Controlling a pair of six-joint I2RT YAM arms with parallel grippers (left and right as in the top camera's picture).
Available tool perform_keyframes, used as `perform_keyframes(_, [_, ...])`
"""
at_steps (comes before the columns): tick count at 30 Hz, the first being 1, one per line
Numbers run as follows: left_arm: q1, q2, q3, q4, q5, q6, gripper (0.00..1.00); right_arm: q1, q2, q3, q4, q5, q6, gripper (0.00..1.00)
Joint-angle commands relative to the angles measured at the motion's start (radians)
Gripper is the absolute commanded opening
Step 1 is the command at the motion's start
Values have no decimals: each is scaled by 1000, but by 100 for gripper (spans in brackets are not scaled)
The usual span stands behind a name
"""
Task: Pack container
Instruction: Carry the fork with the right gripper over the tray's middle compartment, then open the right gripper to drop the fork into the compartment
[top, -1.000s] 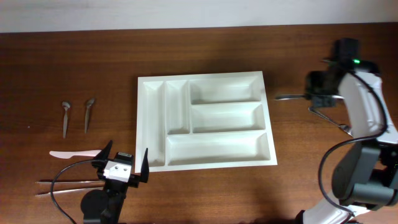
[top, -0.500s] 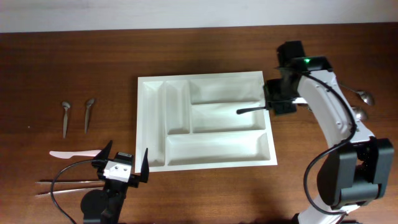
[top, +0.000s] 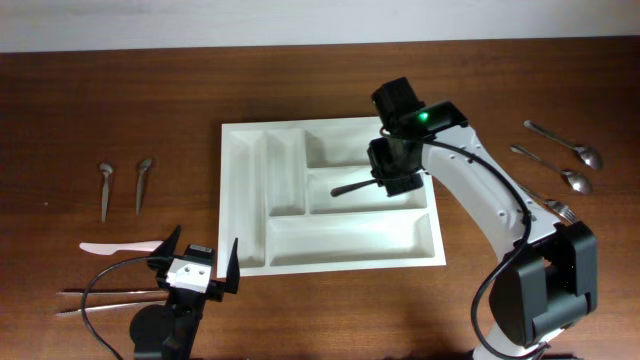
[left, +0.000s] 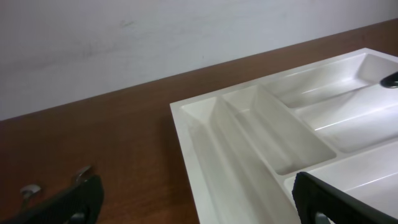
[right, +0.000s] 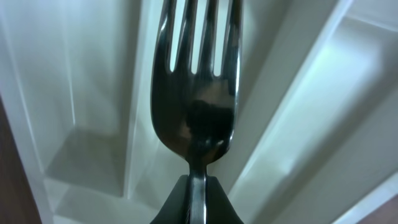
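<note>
resting at the near edge of the counter (top: 120, 100), the left end effector (top: 203, 250) has its fingers spread wide and holds nothing. just beyond it, mid-counter, lies the container (top: 350, 238), a white five-compartment tray with nothing in it. over its middle wide compartment the right end effector (top: 395, 183) pinches a fork (top: 355, 188) by the handle, tines pointing right. to do this well, lower the fork until it lies flat and lengthwise inside that compartment, clear of the dividers, then let go. spoons (top: 570, 145) wait at the far right.
</note>
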Motion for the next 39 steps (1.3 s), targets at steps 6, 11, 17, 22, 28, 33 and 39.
perform_keyframes(6, [4,-10,-7,3,-7,16,99,8,19,11,2,57,71,10])
perform_keyframes(11, [4,-10,-7,4,-7,16,99,8,69,11,9,51,89,11])
perform_keyframes(17, [4,-10,-7,4,-7,16,99,8,108,11,19,47,108,11])
perform_keyframes(22, [4,-10,-7,4,-7,16,99,8,114,11,42,56,106,24])
perform_keyframes(28, [4,-10,-7,3,-7,16,99,-19,112,27,54,85,34,38])
perform_keyframes(33, [4,-10,-8,3,-7,16,99,-119,106,106,53,101,-151,96])
perform_keyframes(39, [4,-10,-7,3,-7,16,99,-330,106,199,26,98,-276,99])
